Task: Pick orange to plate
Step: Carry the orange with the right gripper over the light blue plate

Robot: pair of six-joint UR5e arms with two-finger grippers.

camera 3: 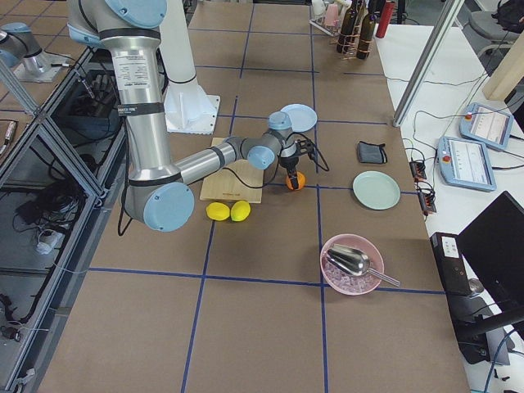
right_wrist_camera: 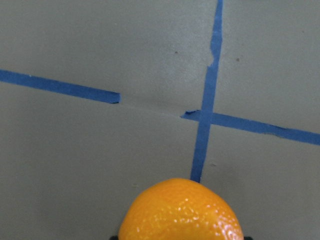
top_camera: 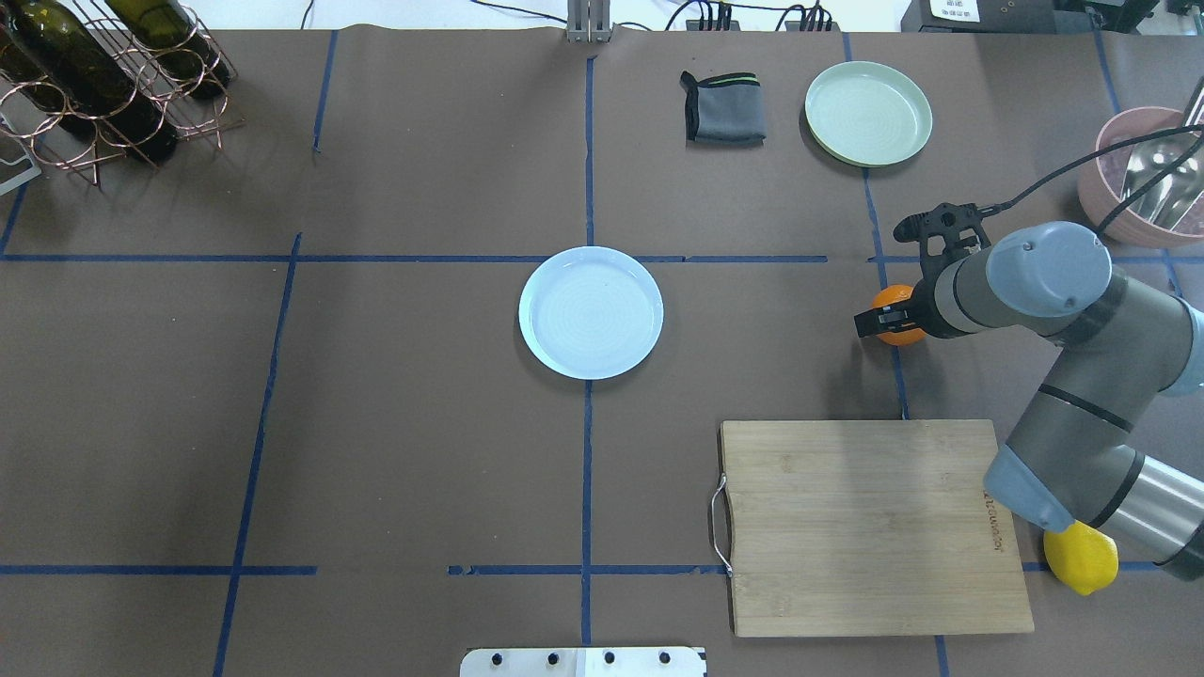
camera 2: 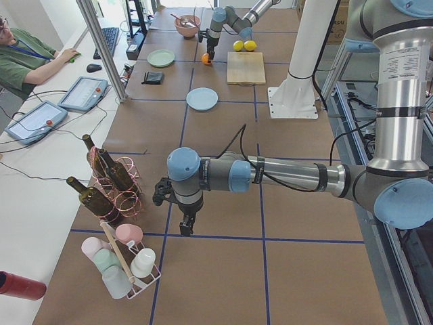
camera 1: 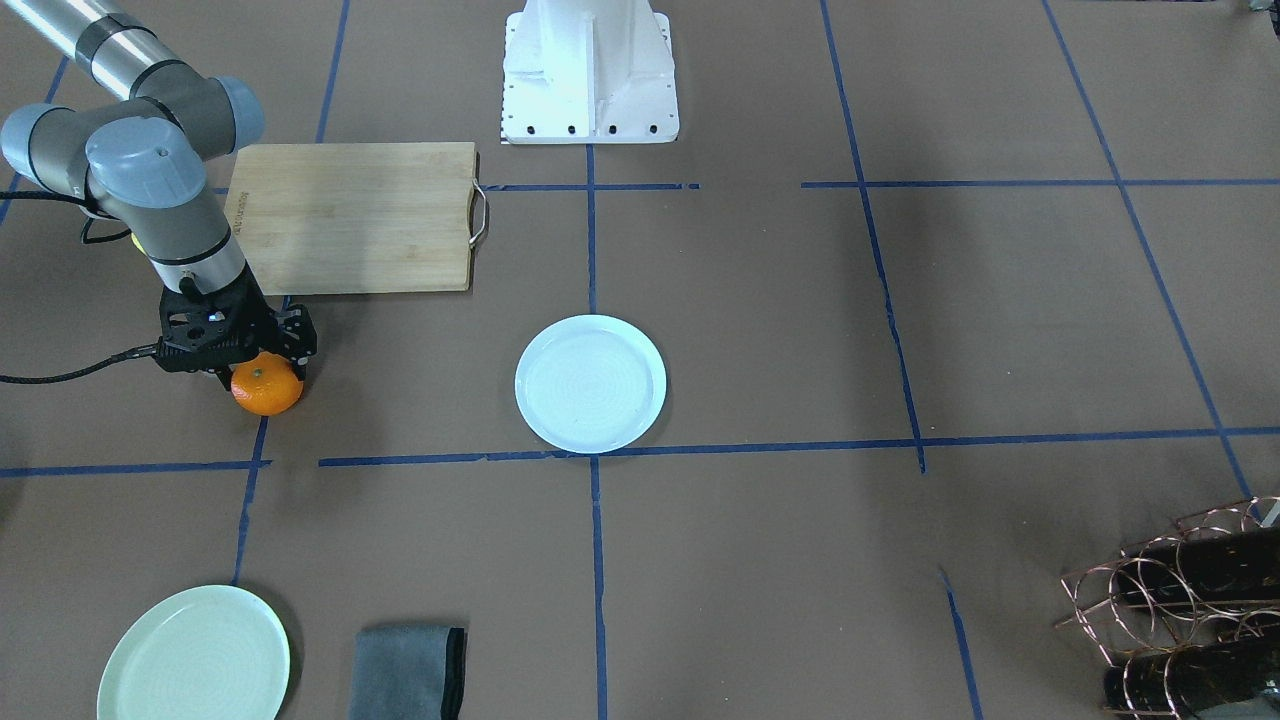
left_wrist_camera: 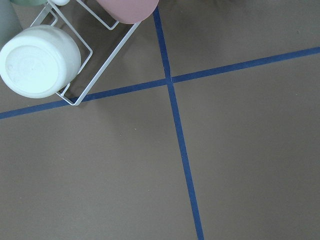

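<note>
right wrist-mounted view crops the orange [right_wrist_camera: 182, 212]; right tool [camera 1: 262, 366] clasps it, fingertips hidden.

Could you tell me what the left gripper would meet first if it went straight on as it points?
It points down, so the left gripper would likely meet brown paper-covered table near a blue tape cross; the white wire rack looks aside.

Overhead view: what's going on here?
The right gripper is down over the orange, just off the cutting board. Its fingers sit around the fruit, though it is unclear whether they are clamped. The pale blue plate sits bare mid-table, well apart from the orange. The left gripper hangs over the table near the cup rack, away from all of it.
</note>
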